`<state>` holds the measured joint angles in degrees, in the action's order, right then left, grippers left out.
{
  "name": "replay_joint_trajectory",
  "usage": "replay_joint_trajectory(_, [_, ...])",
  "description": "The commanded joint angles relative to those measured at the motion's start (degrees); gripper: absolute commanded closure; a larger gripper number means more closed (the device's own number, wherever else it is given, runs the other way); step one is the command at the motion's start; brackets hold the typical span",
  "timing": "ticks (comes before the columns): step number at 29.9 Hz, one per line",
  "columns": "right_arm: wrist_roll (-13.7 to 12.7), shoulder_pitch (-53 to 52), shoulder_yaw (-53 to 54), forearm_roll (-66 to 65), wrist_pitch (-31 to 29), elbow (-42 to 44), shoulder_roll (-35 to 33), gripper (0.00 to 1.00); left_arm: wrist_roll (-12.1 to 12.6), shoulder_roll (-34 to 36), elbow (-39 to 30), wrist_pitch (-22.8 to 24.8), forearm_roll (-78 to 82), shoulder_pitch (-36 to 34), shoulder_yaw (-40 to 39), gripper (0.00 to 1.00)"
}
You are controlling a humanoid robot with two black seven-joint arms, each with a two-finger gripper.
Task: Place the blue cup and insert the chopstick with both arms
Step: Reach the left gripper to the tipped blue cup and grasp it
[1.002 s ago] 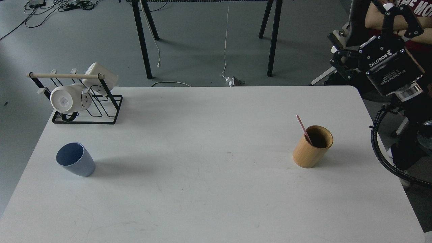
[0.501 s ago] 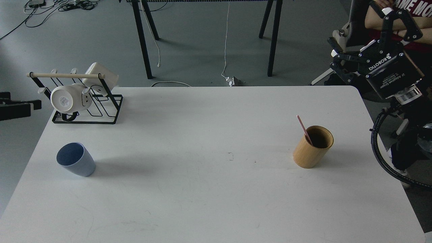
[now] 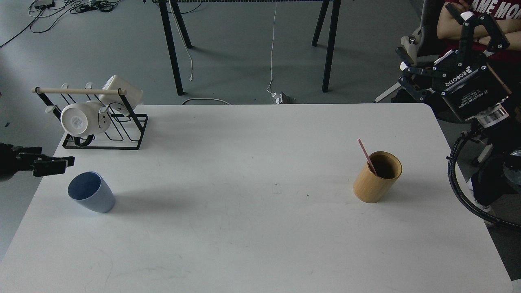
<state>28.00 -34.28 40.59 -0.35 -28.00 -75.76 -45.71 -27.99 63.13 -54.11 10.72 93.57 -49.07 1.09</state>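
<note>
Blue cup (image 3: 91, 191): upright on the white desk (image 3: 260, 228), hollow showing only its dark blue inside. Wooden holder (image 3: 377, 176): well right of the cup, holding one pink chopstick (image 3: 366, 155) leaning left over its rim. Wire rack (image 3: 103, 122): behind the cup, carrying two white mugs (image 3: 83, 118). Left gripper (image 3: 61, 163): just left of the cup, spread cannot be told. Right gripper (image 3: 437, 42): far right of the cup, off the desk, fingers spread, holding nothing.

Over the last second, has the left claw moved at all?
Yes. The left claw came in from the left edge and dropped from beside the black wire rack toward the blue cup, and is still moving, now just above-left of its rim.
</note>
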Motion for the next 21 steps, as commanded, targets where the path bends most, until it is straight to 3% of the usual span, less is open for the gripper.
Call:
replay_joint_trajectory(1, [0.0, 0.3, 0.0, 0.0, 0.0, 0.0, -0.1, 0.01, 0.0, -1.0, 0.7, -0.4, 0.5, 1.2, 0.1, 0.01])
replay_joint_trajectory(8, [0.0, 0.8, 0.0, 0.0, 0.0, -0.1, -0.2, 0.01, 0.0, -5.1, 5.7, -2.9, 0.8, 4.1, 0.1, 0.05])
replay_joint_trajectory(21, [0.0, 1.1, 0.0, 0.0, 0.0, -0.1, -0.3, 0.01, 0.0, -5.7, 5.8, -3.5, 1.1, 5.3, 0.1, 0.18])
